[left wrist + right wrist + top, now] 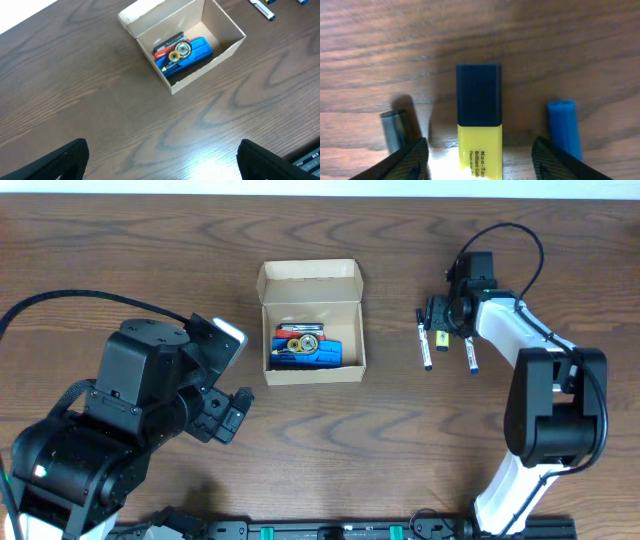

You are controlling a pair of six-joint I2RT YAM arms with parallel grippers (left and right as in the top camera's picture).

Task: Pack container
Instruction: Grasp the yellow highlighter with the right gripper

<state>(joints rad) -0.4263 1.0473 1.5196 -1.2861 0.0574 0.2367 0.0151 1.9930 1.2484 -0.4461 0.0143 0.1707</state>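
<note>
The tan cardboard container [311, 284] stands open in the table's middle, flap lid raised at the back; it also shows in the left wrist view [207, 67]. Inside lie a blue item [325, 356], red pieces and a yellow round piece [181, 48]. My right gripper [446, 318] is open and low over a yellow highlighter with a dark blue cap [479, 107], which lies on the table between the fingers [480, 160]. My left gripper [233, 414] is open and empty [162, 160], in front and left of the container.
A blue-capped marker [564, 127] lies just right of the highlighter and a dark grey-capped marker [394, 129] just left of it. Both show in the overhead view [470, 357] [425, 342], right of the container.
</note>
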